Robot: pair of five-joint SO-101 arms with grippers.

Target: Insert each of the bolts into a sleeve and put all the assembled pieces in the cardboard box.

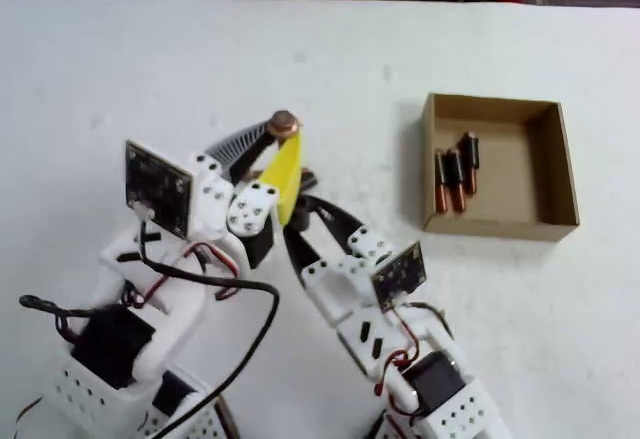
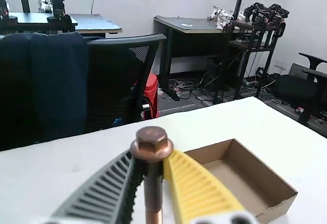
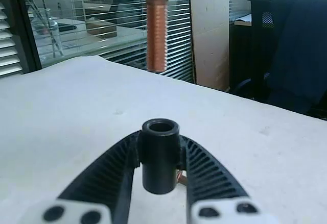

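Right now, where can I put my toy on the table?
The table is bare left of the cardboard box and along the far edge. The box's right half is free. It's crowded where the left gripper and right gripper meet.

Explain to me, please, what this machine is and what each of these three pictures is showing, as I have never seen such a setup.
These are two small robot arms standing side by side at a white table. The overhead picture comes from a fixed camera looking down. The other two come from cameras on each arm's wrist, looking out along its fingers. The left gripper, with one black and one yellow finger, holds a copper bolt upright, gripped just under its head. The right gripper holds a black sleeve with its opening facing up. The bolt's threaded end hangs above that opening, not yet inserted. Off to the side on the table sits an open cardboard box with what look like three assembled pieces lying in it.
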